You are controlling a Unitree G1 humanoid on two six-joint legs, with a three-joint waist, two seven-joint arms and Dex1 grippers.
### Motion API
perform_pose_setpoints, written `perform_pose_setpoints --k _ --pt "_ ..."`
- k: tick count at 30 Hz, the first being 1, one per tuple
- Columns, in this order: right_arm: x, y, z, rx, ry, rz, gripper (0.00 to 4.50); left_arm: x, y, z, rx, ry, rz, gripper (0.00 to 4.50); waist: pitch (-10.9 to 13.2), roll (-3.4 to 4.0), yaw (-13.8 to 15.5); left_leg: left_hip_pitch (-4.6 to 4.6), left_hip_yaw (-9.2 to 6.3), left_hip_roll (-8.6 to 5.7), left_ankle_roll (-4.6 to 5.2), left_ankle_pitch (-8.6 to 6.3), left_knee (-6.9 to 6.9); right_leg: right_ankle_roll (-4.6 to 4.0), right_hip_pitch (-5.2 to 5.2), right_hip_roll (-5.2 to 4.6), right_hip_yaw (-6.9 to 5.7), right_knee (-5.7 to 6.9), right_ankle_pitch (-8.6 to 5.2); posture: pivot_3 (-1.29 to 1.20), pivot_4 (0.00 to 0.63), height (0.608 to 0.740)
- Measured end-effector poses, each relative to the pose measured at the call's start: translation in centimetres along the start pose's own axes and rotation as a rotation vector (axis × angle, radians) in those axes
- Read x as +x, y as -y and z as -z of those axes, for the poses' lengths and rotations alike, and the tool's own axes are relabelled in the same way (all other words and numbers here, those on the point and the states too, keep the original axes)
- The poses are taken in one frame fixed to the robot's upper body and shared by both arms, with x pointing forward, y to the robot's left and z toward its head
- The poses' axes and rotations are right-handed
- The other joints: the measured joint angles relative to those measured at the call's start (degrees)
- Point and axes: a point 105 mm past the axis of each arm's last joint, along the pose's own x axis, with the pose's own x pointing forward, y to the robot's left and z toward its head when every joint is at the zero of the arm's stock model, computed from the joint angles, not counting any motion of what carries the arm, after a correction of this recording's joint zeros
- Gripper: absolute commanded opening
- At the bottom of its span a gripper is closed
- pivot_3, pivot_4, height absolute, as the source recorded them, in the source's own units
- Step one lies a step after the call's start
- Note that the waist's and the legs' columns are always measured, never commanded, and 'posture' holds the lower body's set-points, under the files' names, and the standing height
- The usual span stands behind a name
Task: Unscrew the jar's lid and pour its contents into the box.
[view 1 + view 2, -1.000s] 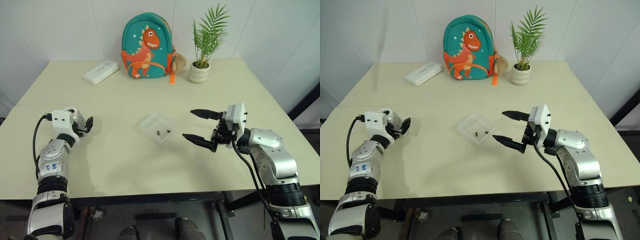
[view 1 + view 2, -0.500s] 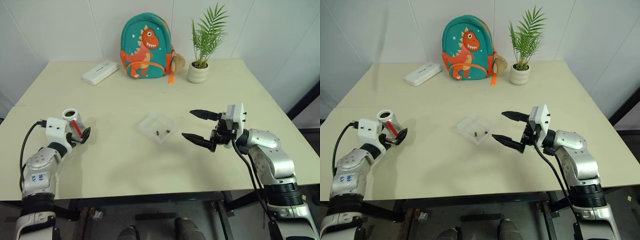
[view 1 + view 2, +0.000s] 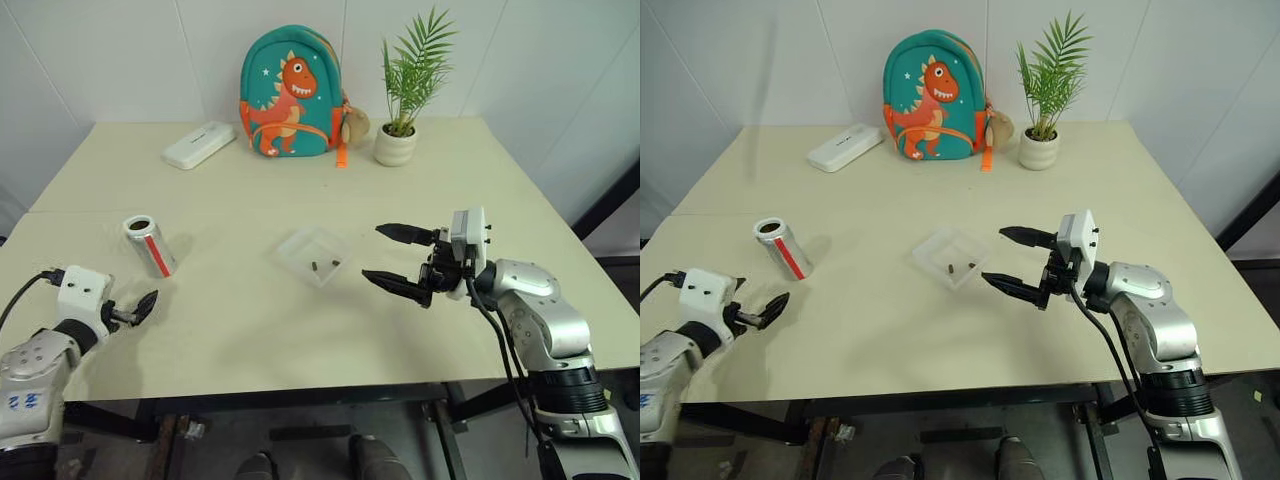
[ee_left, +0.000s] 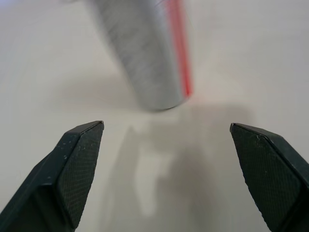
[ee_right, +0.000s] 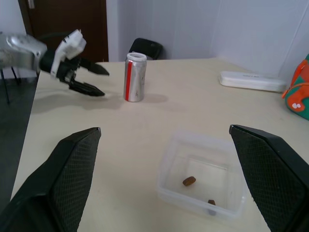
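The jar stands upright on the table's left side, silver with a red strip, its top uncovered and dark inside. My left gripper is open and empty, nearer the front edge than the jar and apart from it; in the left wrist view the jar shows beyond the spread fingertips. The clear box sits mid-table with two small dark pieces of the contents in it. My right gripper hovers open just right of the box, pointing at it. The lid is out of view.
A dinosaur backpack, a potted plant and a flat white case line the far side of the table. A seam crosses the table left of centre. A dark chair stands beyond the left edge.
My left gripper has let go of the jar and drawn back toward the front edge, leaving the jar standing. The right arm has stayed still.
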Motion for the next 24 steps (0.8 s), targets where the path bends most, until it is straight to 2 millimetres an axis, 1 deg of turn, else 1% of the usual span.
perform_pose_setpoints --k 2,3,5,7,11,14,17,18,19,21,24 --pt "-0.2 0.0 0.0 0.009 -0.014 -0.019 4.50 -0.5 0.8 -1.4 0.056 0.052 0.096 4.47 0.00 0.00 0.08 0.00 0.05 0.02 0.00 0.00 0.01 -0.18 0.01 -0.01 0.00 -0.04 -0.09 0.00 0.150 0.740" --pt "-0.5 -0.1 -0.1 0.010 -0.027 -0.036 4.50 -1.0 1.8 -2.2 0.091 0.078 0.197 4.47 0.00 0.00 0.06 -0.03 0.07 0.04 -0.01 -0.01 0.01 -0.21 0.01 -0.01 0.00 -0.13 -0.07 0.00 0.150 0.740" --pt "-1.1 0.0 0.1 0.013 -0.064 -0.050 4.50 -1.7 3.5 -3.6 0.163 0.122 0.344 4.47 0.00 0.00 0.10 -0.04 0.13 0.06 -0.02 -0.02 -0.02 -0.24 0.02 -0.03 0.01 -0.30 -0.04 0.00 0.150 0.740" --pt "-1.8 0.2 0.5 0.018 -0.102 -0.061 4.50 -2.4 4.5 -5.0 0.235 0.166 0.464 4.47 0.00 0.00 0.08 -0.05 0.19 0.08 -0.01 -0.02 -0.06 -0.26 0.02 -0.03 0.03 -0.40 -0.02 0.00 0.150 0.740" --pt "-2.8 0.6 1.1 0.000 -0.154 -0.073 4.50 -2.3 4.7 -7.3 0.273 0.244 0.529 4.47 0.01 0.01 0.06 -0.05 0.23 0.08 0.02 -0.03 -0.07 -0.21 0.01 -0.01 0.07 -0.41 0.00 0.00 0.150 0.740" --pt "-3.3 0.7 1.2 -0.029 -0.190 -0.080 4.50 -2.1 5.1 -7.8 0.277 0.262 0.563 4.47 0.01 0.02 -0.43 -0.05 0.31 0.08 0.05 -0.05 -0.07 -0.13 -0.02 0.01 0.16 -0.40 0.04 0.00 0.150 0.740" --pt "-3.8 0.9 0.9 -0.048 -0.214 -0.077 4.50 -2.0 5.4 -7.4 0.249 0.273 0.556 4.47 0.01 0.02 -1.08 -0.05 0.33 0.09 0.07 -0.06 -0.07 -0.06 -0.02 0.01 0.20 -0.40 0.07 0.00 0.150 0.740" --pt "-3.9 0.9 0.9 -0.052 -0.220 -0.079 4.50 -2.0 5.6 -7.1 0.240 0.263 0.563 4.47 0.02 0.01 -1.35 -0.05 0.34 0.09 0.07 -0.06 -0.06 0.19 -0.03 0.03 0.22 -0.40 0.20 0.00 0.150 0.740" --pt "-4.1 0.8 0.8 -0.054 -0.230 -0.081 4.50 -2.1 5.7 -6.9 0.236 0.256 0.567 4.47 0.02 0.01 -1.43 -0.05 0.36 0.09 0.07 -0.06 -0.07 0.25 -0.04 0.04 0.25 -0.40 0.24 0.00 0.150 0.740" --pt "-4.5 0.8 0.8 -0.060 -0.247 -0.077 4.50 -2.1 5.6 -6.9 0.234 0.255 0.563 4.47 0.02 0.01 -1.36 -0.03 0.36 0.10 0.08 -0.06 -0.05 0.21 -0.04 0.05 0.25 -0.39 0.22 0.00 0.150 0.740" --pt "-5.0 0.7 1.0 -0.054 -0.254 -0.067 4.50 -2.1 5.0 -7.3 0.234 0.264 0.527 4.47 0.02 0.01 -1.34 -0.04 0.42 0.10 0.09 -0.05 0.03 0.09 -0.04 0.05 0.35 -0.40 0.16 0.00 0.150 0.740"
